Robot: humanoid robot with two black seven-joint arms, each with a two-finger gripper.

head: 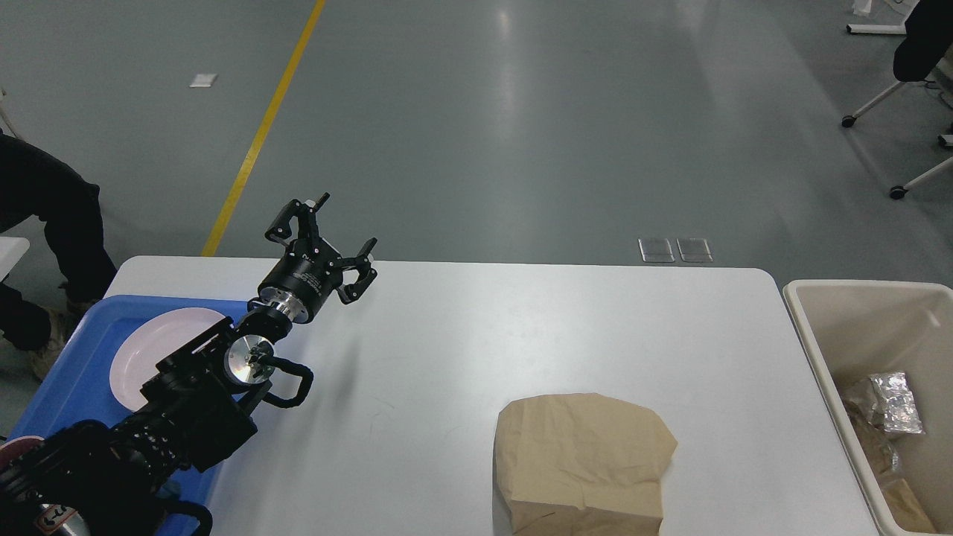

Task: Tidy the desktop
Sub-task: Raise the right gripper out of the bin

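Brown crumpled paper bag (584, 461) sits near-right on white matte rectangular desktop (521, 327), well right of left gripper (333, 240), fingers spread, empty; right gripper out of view.

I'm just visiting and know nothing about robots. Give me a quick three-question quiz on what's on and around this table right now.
1. True or false: the left gripper is holding the brown paper bag.
2. What lies in the blue tray? A) a white plate B) a bottle C) a book
3. Fill in: crumpled foil sits inside the beige ____ to the right of the desktop.

Key: 1. False; the gripper is open and empty, raised near the desktop's far left, well apart from the bag. 2. A, the white plate. 3. bin.
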